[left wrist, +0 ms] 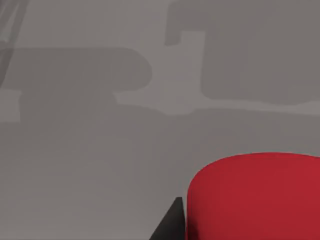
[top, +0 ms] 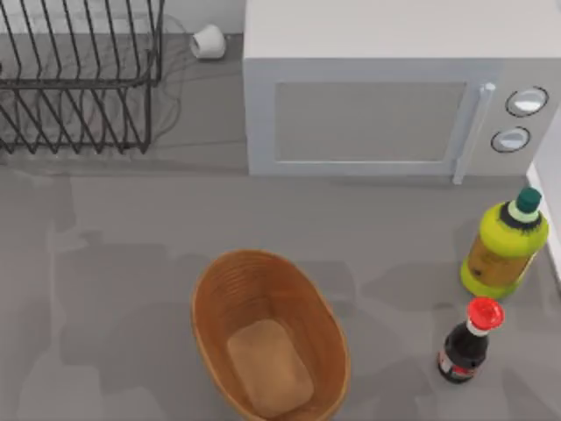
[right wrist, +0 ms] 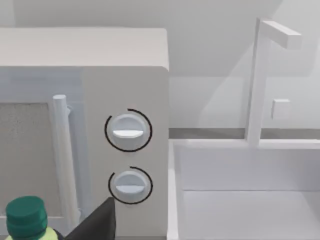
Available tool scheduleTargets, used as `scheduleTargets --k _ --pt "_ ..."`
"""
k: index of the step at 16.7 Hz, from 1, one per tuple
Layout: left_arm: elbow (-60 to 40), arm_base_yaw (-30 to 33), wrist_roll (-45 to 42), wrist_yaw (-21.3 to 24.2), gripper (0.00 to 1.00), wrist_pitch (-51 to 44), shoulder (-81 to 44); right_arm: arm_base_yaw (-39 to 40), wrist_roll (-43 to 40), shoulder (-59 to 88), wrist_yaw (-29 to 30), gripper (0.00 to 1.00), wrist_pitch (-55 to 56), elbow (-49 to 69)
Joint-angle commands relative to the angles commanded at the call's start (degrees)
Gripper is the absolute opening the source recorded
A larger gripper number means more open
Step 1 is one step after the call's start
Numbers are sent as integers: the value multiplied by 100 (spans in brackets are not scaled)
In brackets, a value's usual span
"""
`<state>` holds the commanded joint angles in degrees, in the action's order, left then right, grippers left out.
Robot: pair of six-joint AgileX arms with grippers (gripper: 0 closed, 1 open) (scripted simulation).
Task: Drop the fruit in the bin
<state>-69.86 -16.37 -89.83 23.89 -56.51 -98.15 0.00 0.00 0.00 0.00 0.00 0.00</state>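
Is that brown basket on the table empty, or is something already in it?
Empty. From above, the basket shows only its bare lighter base. The red fruit shows close to the left wrist camera, above bare table.

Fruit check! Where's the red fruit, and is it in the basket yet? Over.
Red fruit close up at left wrist, dark fingertip beside it; grip unconfirmed. Basket holds no fruit. Bottles right of basket, apart from it.

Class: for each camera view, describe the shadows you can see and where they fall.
Top view: soft blocky shadows on the grey table around the brown wicker basket. Left wrist view: blocky shadows behind the round red fruit. Right wrist view: dials of the white microwave evenly lit.
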Motion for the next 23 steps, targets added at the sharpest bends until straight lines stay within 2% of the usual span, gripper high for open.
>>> scheduleTargets --k 4,10,13,17,23 --pt "-651 22 42 -20 0 -904 387 0 0 0 0 100 0 0" --pt "-715 14 52 -25 0 -979 420 0 0 0 0 100 0 0" --pt "-869 395 311 -156 0 -1108 316 0 0 0 0 100 0 0" --pt "-1281 1676 1138 -571 0 -1467 57 0 0 0 0 100 0 0" --pt "-1950 4559 2910 -1405 0 -2128 -363 0 0 0 0 100 0 0"
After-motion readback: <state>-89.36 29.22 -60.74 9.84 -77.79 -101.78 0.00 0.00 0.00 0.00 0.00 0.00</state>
